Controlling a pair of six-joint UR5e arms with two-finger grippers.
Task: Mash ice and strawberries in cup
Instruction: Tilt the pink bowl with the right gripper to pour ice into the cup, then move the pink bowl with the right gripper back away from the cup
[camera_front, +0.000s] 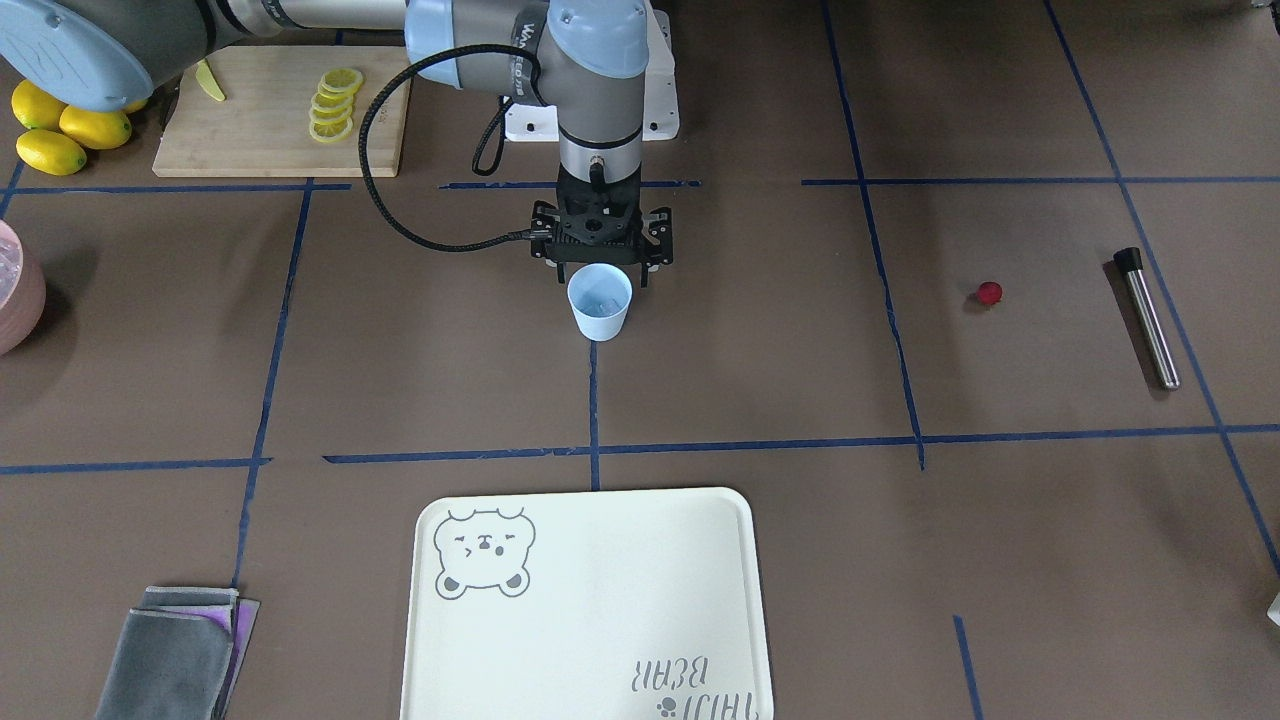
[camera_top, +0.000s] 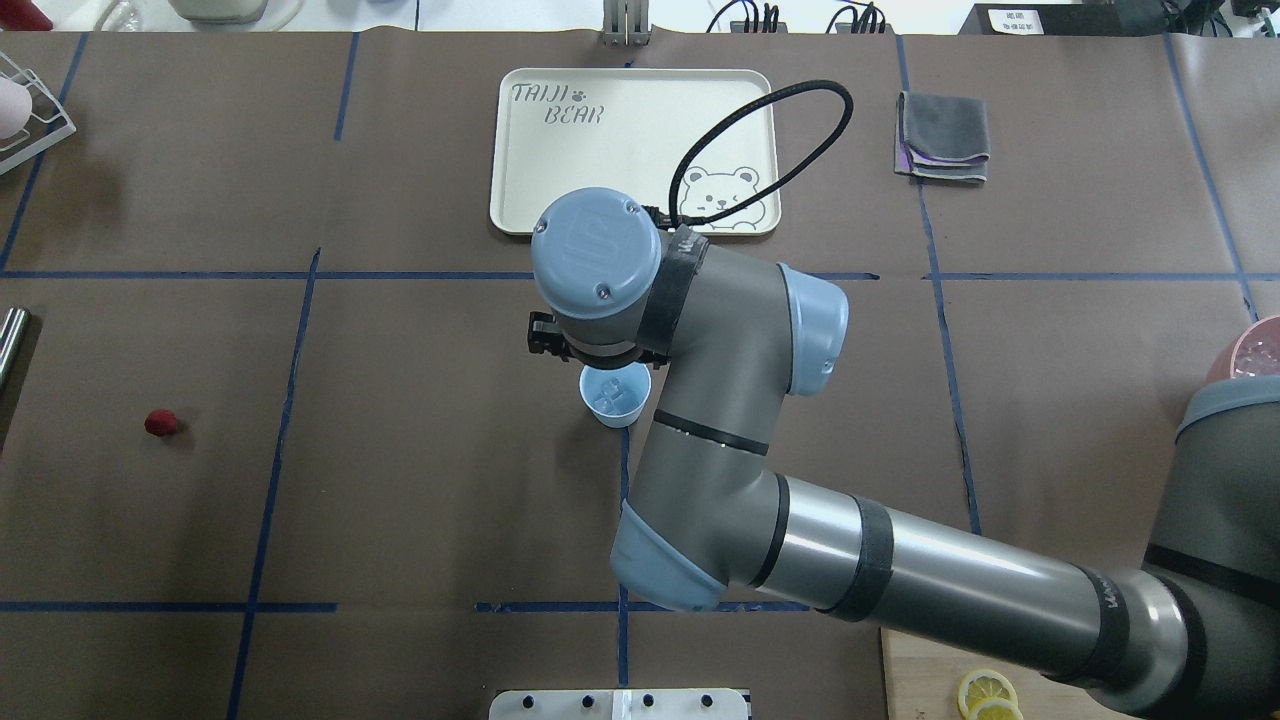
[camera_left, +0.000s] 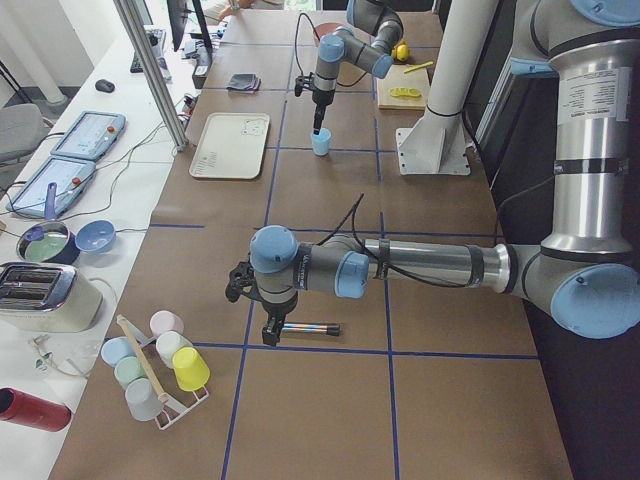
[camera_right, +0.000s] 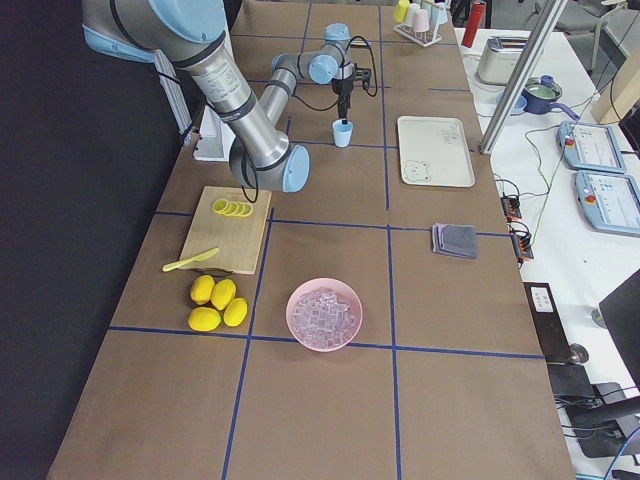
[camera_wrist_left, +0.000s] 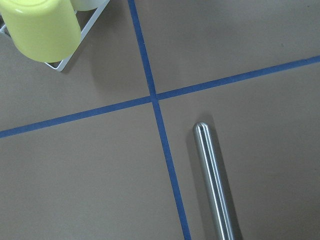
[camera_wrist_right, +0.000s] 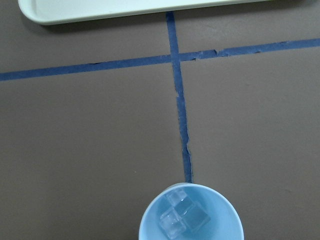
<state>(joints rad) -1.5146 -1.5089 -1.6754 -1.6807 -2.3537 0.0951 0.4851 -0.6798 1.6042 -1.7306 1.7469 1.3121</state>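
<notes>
The pale blue cup (camera_front: 600, 308) stands upright at the table's middle, with a few cubes of ice (camera_wrist_right: 182, 220) in its bottom. My right gripper (camera_front: 600, 274) hangs just above the cup's rim on the robot's side, its fingers spread open and empty. The strawberry (camera_front: 989, 292) lies alone on the brown mat, far off toward the robot's left. My left gripper (camera_left: 266, 335) shows only in the exterior left view, pointing down over a steel rod (camera_wrist_left: 215, 185); I cannot tell whether it is open or shut.
A white bear tray (camera_front: 590, 600) lies beyond the cup. A pink bowl of ice (camera_right: 324, 313), lemons (camera_right: 218, 303) and a cutting board with lemon slices (camera_right: 228, 235) sit on the robot's right. A folded grey cloth (camera_front: 175, 655) and a rack of cups (camera_left: 160, 360) stand at the edges.
</notes>
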